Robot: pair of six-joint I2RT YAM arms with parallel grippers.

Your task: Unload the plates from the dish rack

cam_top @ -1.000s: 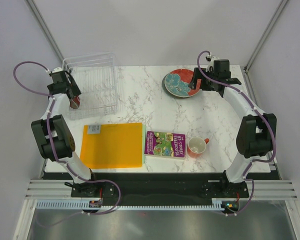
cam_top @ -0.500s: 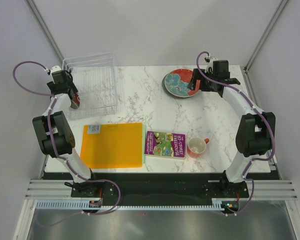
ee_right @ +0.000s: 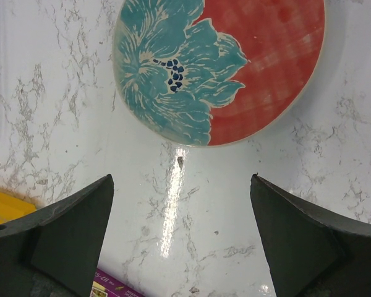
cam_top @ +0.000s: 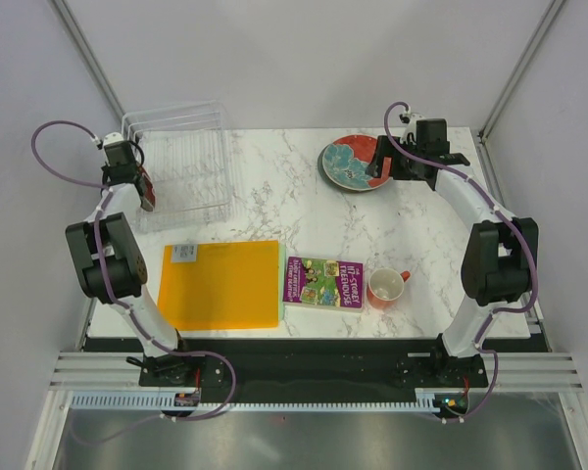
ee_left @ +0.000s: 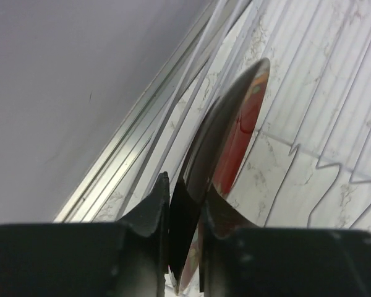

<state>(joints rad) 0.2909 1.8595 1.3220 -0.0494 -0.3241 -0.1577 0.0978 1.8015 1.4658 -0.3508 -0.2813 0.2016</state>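
Since the red plate (ee_left: 235, 136) is slick and breakable, my left gripper (ee_left: 187, 193) pinches its rim; my right gripper (ee_right: 180, 180) gapes wide.

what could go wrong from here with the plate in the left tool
The left tool pinches only the thin rim of the red plate, which stands on edge, so it may slip or swing when lifted. The plate sits at the left edge of the rack; a tilted pull could snag and drag the rack.
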